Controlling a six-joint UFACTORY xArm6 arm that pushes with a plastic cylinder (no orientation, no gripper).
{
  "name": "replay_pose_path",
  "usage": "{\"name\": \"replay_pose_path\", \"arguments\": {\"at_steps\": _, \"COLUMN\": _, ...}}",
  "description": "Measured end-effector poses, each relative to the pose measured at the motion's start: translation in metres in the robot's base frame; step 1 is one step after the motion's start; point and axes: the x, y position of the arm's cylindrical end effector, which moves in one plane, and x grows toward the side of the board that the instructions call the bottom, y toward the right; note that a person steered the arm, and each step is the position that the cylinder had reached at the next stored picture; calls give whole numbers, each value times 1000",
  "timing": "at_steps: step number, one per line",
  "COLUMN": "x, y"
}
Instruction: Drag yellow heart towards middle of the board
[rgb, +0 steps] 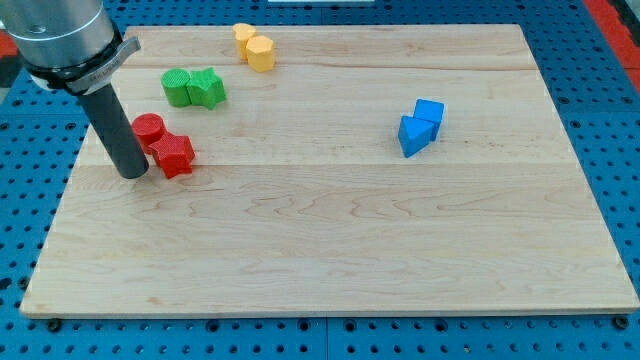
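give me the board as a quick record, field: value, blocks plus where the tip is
board: wooden board on a blue pegboard
yellow blocks: pair touching, view's top, left of centre; which is the heart I cannot tell
green blocks: pair touching, upper left
red blocks: cylinder and another red block, touching, at left
blue blocks: pair touching, right of centre
my tip: just left of the red blocks, far from the yellow pair
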Motion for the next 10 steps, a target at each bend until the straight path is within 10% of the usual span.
{"name": "replay_pose_path", "arguments": {"at_steps": 2, "x": -28, "y": 92}}
{"name": "replay_pose_path", "arguments": {"at_steps": 4, "x": 45, "y": -41}}
{"name": "replay_pose_path", "arguments": {"at_steps": 7, "x": -47, "y": 31}}
{"name": "replay_pose_path", "arguments": {"at_steps": 10, "x": -125, "y": -60}}
